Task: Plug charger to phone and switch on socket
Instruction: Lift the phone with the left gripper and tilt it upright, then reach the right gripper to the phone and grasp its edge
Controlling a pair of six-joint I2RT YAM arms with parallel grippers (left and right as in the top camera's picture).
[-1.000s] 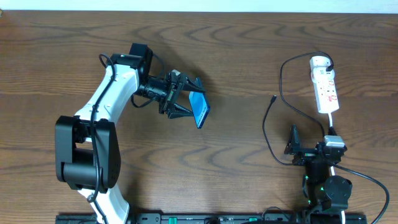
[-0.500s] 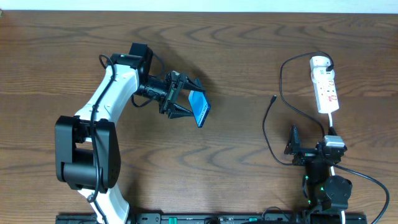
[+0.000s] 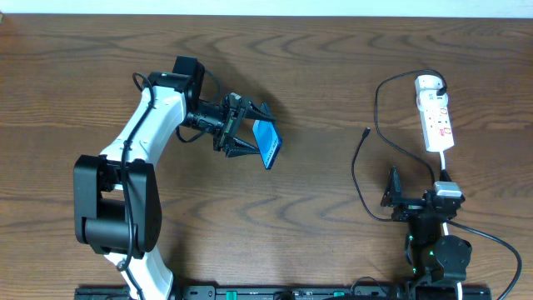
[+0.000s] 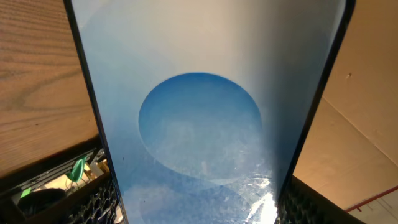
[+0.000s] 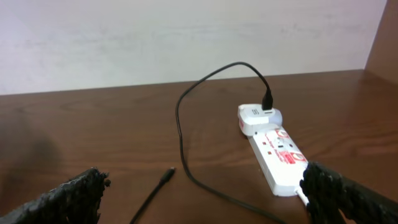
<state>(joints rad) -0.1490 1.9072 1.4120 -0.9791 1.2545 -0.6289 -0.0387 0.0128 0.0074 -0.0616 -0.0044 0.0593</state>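
Observation:
My left gripper [image 3: 250, 133] is shut on the phone [image 3: 267, 144], holding it tilted above the table left of centre; its blue lit screen fills the left wrist view [image 4: 205, 118]. The white socket strip [image 3: 434, 115] lies at the right. The black charger cable [image 3: 376, 108] runs from an adapter at the strip's far end, and its free plug [image 3: 366, 132] lies on the table; the plug also shows in the right wrist view [image 5: 166, 175]. My right gripper [image 3: 414, 202] is open and empty, near the table's front edge, below the strip [image 5: 273, 149].
The strip's white cord [image 3: 445, 167] runs toward my right arm's base. The wooden table [image 3: 316, 217] spans the view, with a pale wall [image 5: 186, 37] behind its far edge.

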